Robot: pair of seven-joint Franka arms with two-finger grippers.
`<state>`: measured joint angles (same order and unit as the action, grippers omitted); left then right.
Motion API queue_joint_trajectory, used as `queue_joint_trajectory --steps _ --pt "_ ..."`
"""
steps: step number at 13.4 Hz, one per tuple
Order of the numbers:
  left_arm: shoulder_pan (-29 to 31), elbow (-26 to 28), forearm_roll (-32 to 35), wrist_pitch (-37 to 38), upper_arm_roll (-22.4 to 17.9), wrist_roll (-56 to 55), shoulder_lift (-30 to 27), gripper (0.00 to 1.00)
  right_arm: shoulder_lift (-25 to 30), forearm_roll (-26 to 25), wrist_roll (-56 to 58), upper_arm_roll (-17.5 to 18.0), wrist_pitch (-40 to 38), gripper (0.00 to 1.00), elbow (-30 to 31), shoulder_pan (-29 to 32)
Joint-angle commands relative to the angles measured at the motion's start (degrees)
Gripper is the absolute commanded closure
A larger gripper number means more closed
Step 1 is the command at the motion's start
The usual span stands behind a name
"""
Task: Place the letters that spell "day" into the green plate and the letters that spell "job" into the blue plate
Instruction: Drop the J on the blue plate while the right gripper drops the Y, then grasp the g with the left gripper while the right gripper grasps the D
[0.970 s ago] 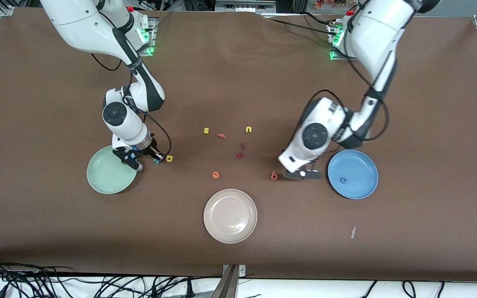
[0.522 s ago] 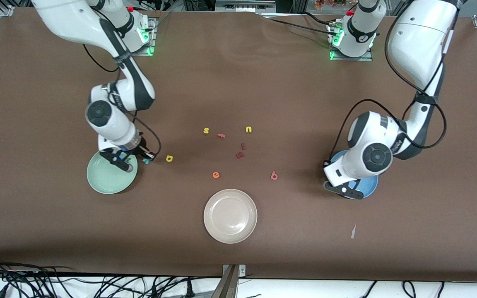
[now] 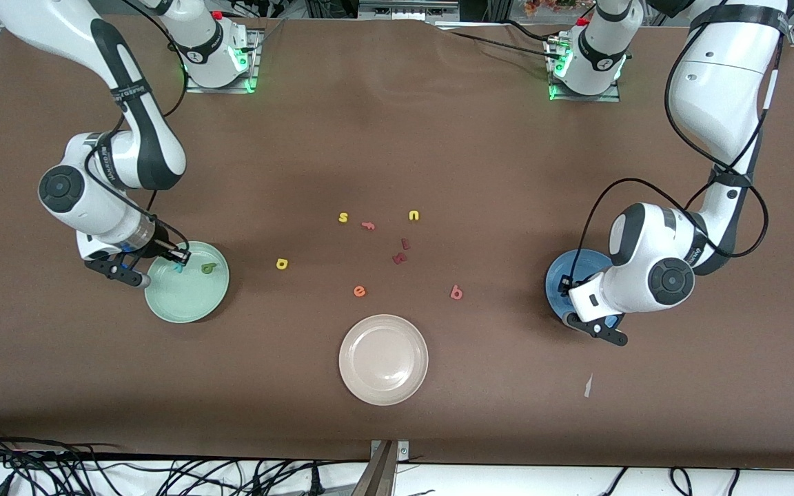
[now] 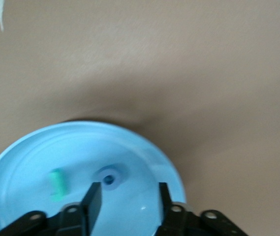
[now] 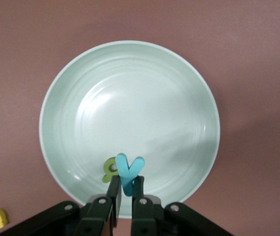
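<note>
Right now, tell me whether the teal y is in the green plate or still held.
Still held: the right gripper pinches the teal y above the green plate, where the olive-green d already lies.

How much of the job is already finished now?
Done: the olive d lies in the green plate; the o and j lie in the blue plate. In hand: the right gripper holds the teal y over the green plate. Left: the yellow a and red b on the table.
</note>
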<state>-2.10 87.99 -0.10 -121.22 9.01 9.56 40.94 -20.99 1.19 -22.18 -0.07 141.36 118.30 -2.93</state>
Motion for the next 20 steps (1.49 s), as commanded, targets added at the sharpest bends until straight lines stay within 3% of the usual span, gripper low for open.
queue_joint_trajectory --steps 1,2,5,10,13,17,20 --pt "-2.7 -4.8 -1.6 0.6 0.3 -7.8 1.9 0.0 -0.9 0.5 0.5 0.7 2.5 0.66 0.3 0.4" --pt "-4.4 -6.0 -1.6 0.6 0.3 -10.7 2.5 0.0 -1.2 0.8 0.1 0.7 2.7 0.59 0.3 0.3" --pt "-9.8 -9.5 -1.3 -1.2 0.3 -18.9 4.8 0.0 -1.3 0.7 -3.8 1.0 3.0 0.55 0.2 -0.3" --pt "-16.3 -9.4 -0.9 -9.1 0.0 -30.4 8.2 0.0 -4.8 0.0 -21.8 1.0 3.2 0.5 -4.3 -11.0" --pt "-19.9 -9.4 1.1 -11.1 -1.3 -33.6 9.4 0.0 -7.9 0.0 -30.2 1.1 3.3 0.48 -7.0 -15.5" --pt "-22.0 -9.4 3.7 -11.1 -1.9 -34.8 10.4 0.01 -12.0 0.0 -35.0 1.0 9.4 0.43 -7.4 -18.9" --pt "-22.3 -9.4 3.9 -11.2 -1.9 -35.2 11.2 0.07 -12.4 -0.6 -35.0 1.0 10.6 0.43 -6.9 -18.9"
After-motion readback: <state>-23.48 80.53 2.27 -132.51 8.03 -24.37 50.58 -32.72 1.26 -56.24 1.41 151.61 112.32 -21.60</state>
